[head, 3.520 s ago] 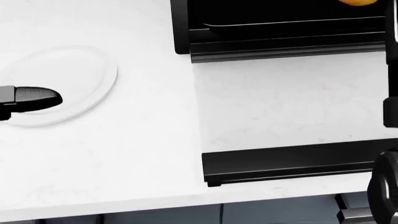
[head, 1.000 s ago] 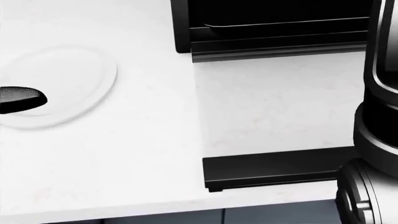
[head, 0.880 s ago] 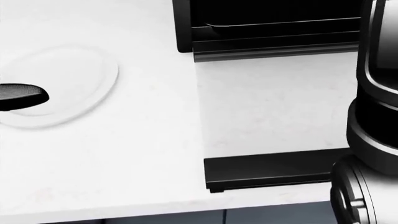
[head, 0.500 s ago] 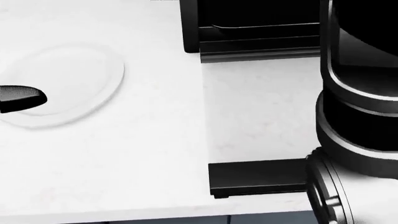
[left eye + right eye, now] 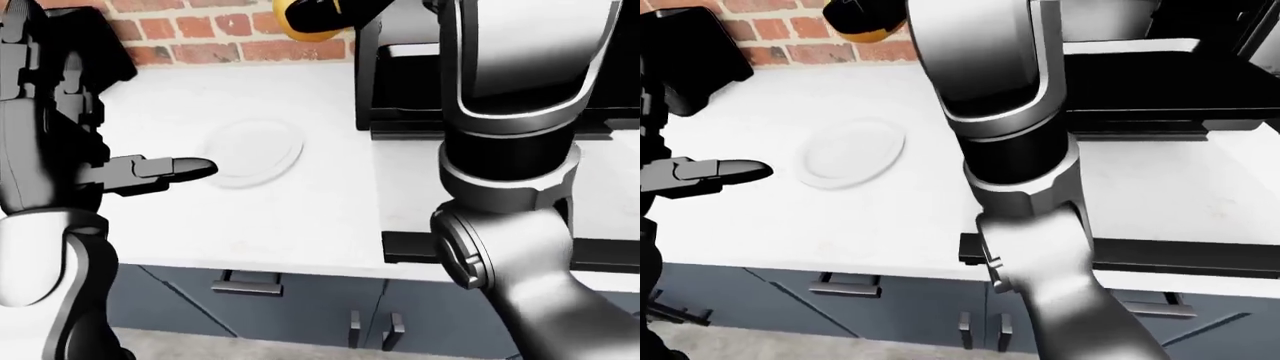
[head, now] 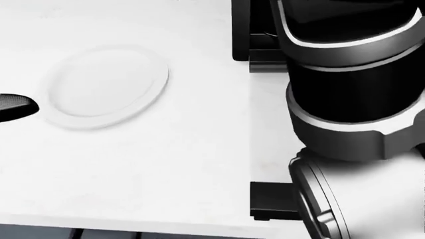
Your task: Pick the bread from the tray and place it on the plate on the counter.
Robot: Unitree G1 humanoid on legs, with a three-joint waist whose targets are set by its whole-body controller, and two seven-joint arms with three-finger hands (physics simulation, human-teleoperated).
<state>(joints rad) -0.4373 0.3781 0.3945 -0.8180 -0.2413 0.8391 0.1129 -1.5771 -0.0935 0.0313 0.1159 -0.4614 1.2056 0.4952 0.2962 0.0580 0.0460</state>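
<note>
Right hand (image 5: 335, 11) of mine grips the bread (image 5: 300, 19), lifted, with the bare plate (image 5: 252, 152) waiting below-left.

White speckled tabletop (image 5: 880, 225), evenly lit, no hard shadows. Red brick wall (image 5: 200, 34) runs along its far edge. Under the tabletop: blue-grey cabinet fronts (image 5: 890, 307) with dark bar handles (image 5: 243, 283), one horizontal, two vertical side by side. Grey floor (image 5: 200, 351) shows below the cabinets. Black appliance (image 5: 695, 64) stands on the tabletop against the wall.
</note>
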